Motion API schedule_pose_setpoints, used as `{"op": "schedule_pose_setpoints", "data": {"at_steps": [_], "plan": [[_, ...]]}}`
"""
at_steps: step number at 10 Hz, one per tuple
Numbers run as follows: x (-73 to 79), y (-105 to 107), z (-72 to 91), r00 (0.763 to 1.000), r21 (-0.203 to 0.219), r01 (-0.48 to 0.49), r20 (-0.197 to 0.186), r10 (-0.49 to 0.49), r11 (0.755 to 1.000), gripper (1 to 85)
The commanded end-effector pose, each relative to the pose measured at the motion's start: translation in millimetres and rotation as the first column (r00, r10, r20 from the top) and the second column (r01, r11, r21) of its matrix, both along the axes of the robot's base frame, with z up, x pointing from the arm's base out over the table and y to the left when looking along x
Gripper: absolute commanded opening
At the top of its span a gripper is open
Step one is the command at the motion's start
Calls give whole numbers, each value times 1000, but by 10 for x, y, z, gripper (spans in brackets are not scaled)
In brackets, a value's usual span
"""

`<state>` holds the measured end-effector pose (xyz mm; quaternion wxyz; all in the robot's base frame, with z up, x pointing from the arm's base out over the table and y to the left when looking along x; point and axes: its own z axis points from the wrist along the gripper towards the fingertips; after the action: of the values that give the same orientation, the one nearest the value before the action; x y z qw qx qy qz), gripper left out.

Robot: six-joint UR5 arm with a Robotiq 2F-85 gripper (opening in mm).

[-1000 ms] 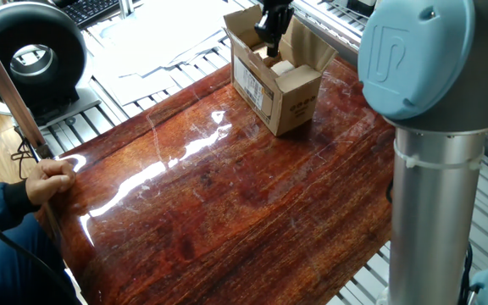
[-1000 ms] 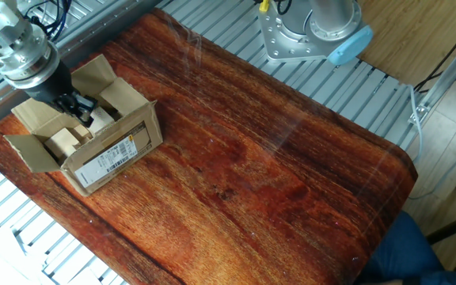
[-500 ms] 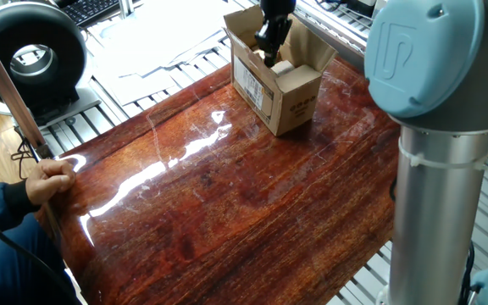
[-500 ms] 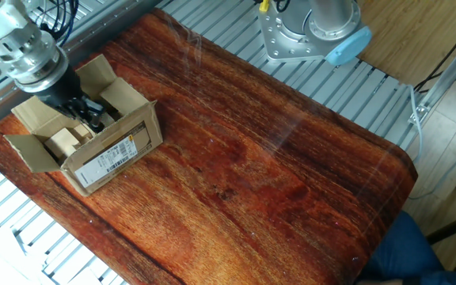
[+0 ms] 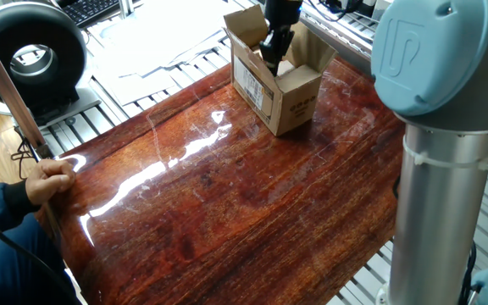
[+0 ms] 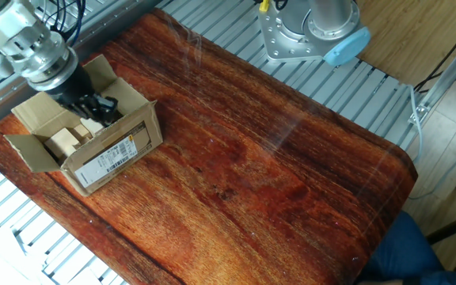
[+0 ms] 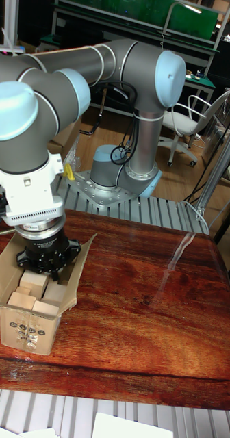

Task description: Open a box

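Note:
The box (image 5: 276, 91) is a small brown cardboard carton at the far end of the wooden table. It also shows as the box (image 6: 111, 147) with a white label on its side, and as the box (image 7: 27, 323). Its outer flaps stand spread open, and pale wooden blocks (image 6: 63, 142) show inside. My gripper (image 5: 271, 52) reaches down into the open top near the middle. The gripper (image 6: 100, 109) has its dark fingers close together, with nothing seen between them. In the tall view the gripper (image 7: 49, 272) sits low in the opening, its tips showing above the blocks.
A person's hand (image 5: 51, 180) rests at the table's near left edge, holding a stick. A black round device (image 5: 30, 52) stands off the table at the left. The arm's base (image 6: 311, 32) is bolted beyond the table's far side. The table (image 6: 275, 174) is glossy red-brown wood.
My gripper has moved sideways across the box's open top, from its back edge toward the middle, and a little lower. The box itself has stayed in place.

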<state>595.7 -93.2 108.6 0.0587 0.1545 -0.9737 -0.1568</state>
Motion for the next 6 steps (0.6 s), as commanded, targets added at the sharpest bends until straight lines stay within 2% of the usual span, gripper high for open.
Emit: {"op": "schedule_pose_setpoints", "data": {"at_steps": [1,3,6], "plan": [[-184,49,93,999,40,-18,-33,20,999,10],[-193,55,127,999,44,-22,-35,24,999,10],[-247,90,263,997,51,-27,-68,31,998,10]]}}
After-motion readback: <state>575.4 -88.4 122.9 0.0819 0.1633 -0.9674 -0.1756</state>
